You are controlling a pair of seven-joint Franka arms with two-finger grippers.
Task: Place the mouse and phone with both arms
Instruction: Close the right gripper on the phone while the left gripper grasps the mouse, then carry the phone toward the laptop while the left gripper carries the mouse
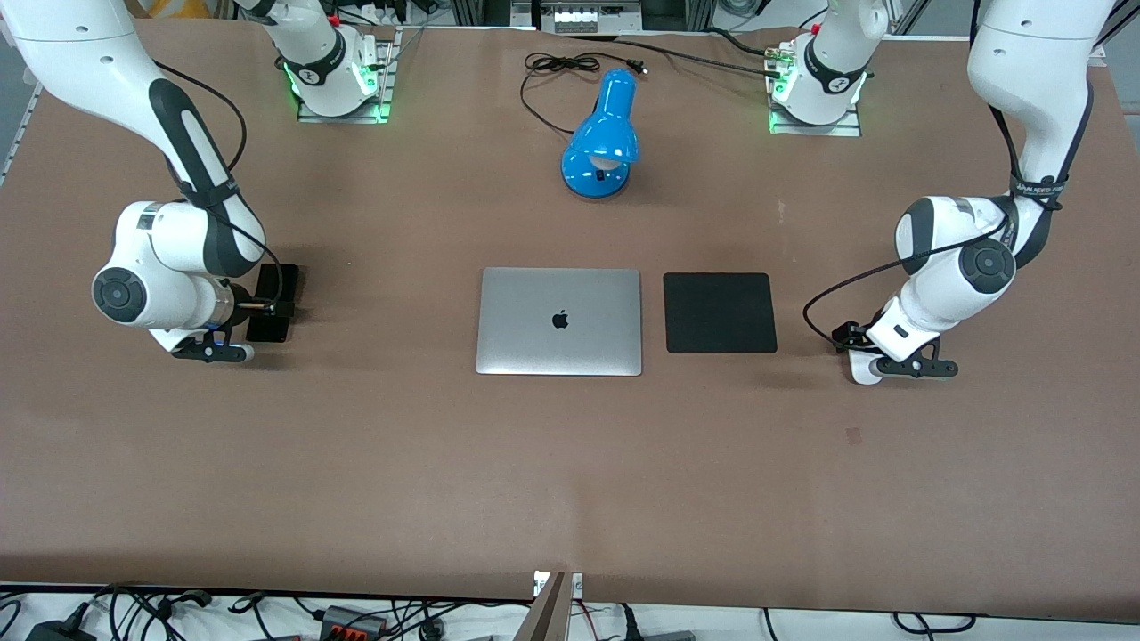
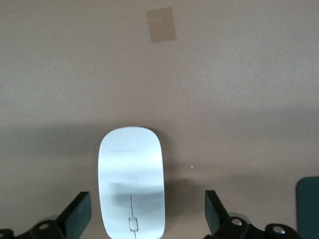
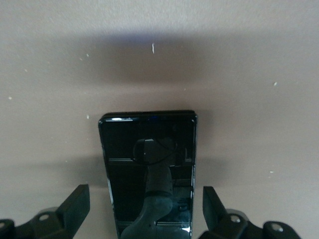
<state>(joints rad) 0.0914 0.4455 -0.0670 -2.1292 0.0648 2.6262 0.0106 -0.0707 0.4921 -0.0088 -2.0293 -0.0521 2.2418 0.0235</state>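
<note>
Front view: one brown matte desk [image 1: 374, 463] carries two white jointed arms, one closed silver laptop [image 1: 559, 321] with a dark apple logo, one square black mat [image 1: 720, 312] just beside it toward the left arm's end, and one glossy blue desk lamp [image 1: 603, 138] with a black cord, farther from the front camera than the laptop. The right gripper [image 1: 267, 307] sits low at the right arm's end of the desk, directly over the one phone [image 1: 270, 331], a slim black rectangle that shows partly under the wrist. The left gripper [image 1: 857, 349] sits low at the left arm's end, near the mat; the mouse is hidden under it here.

Left wrist view: one mouse [image 2: 131, 180], a smooth white oval with a glossy top, a thin centre line and a small square mark, lies flat on the desk. The left gripper's two black fingers [image 2: 77, 215] stand on either side of it, spread wide, with clear gaps to the mouse, so the jaws are released. One pale rectangular patch [image 2: 161, 25] lies on the desk surface, well apart from the mouse.

Right wrist view: the phone [image 3: 147, 172] lies flat, its glossy dark face mirroring the gripper above. The right gripper's two black fingers [image 3: 75, 206] flank it, apart from its edges; the jaws are released.
</note>
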